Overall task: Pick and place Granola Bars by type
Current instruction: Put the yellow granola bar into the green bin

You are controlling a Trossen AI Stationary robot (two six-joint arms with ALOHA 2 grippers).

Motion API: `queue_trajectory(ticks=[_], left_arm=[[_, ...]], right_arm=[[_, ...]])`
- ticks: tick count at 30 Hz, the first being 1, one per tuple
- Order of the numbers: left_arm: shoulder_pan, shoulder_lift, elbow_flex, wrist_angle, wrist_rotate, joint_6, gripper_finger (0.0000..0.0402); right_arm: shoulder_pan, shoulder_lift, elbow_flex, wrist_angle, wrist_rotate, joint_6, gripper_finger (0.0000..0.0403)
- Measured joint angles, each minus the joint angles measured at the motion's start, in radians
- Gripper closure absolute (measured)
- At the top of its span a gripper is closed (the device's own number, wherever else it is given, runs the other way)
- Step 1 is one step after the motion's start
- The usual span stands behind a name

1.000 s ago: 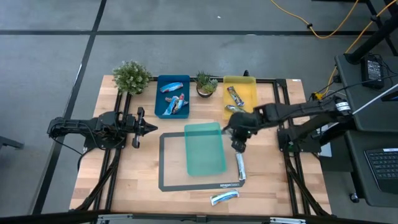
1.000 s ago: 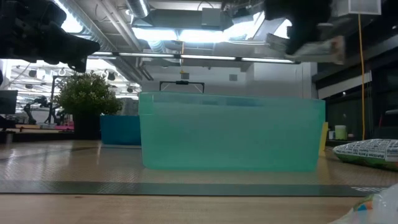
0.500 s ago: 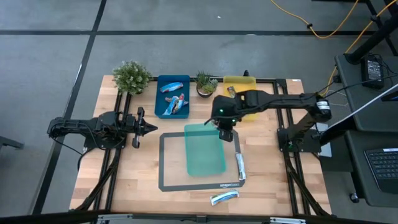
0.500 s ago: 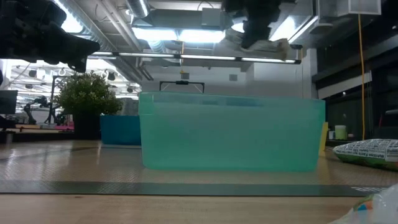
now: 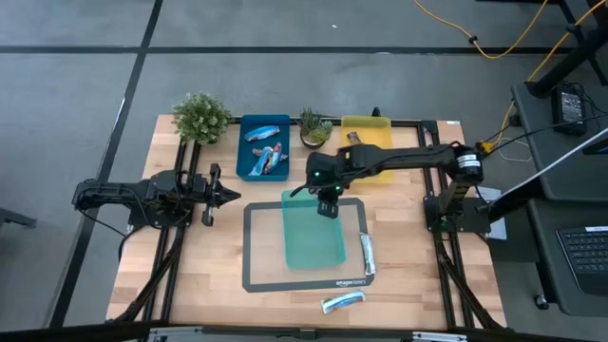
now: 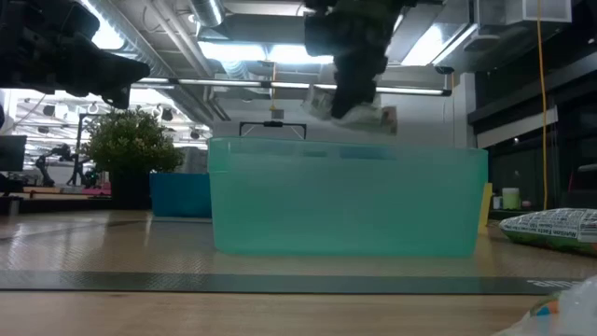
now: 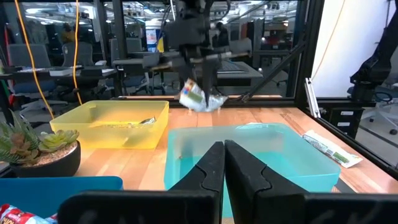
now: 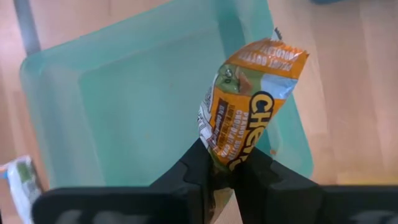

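Right gripper (image 5: 326, 201) over the far end of the teal tray (image 5: 318, 245), jaws clamped on the lower end of an orange-and-blue granola bar (image 8: 247, 112). Bar held in the air above the tray's rim, long axis running outward from the fingers (image 8: 193, 165). Left gripper (image 7: 223, 163) parked left of the tray, jaws pressed together, holding nothing.

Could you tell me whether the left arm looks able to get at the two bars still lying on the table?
Probably yes. The left tool waits shut beside the mat; the bars lie beyond the teal tray, with open table around them.
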Motion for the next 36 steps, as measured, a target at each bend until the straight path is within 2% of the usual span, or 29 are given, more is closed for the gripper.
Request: queue_trajectory(ticks=[12, 26, 36], left_arm=[[0.000, 0.000, 0.000, 0.000, 0.000, 0.000, 0.0397], [0.000, 0.000, 0.000, 0.000, 0.000, 0.000, 0.0391], [0.000, 0.000, 0.000, 0.000, 0.000, 0.000, 0.0394]], right_arm=[[-0.006, 0.084, 0.000, 0.061, 0.000, 0.012, 0.0346], [0.004, 0.223, 0.000, 0.111, 0.023, 0.215, 0.0346], [0.004, 0.290, 0.000, 0.115, 0.001, 0.246, 0.0346]])
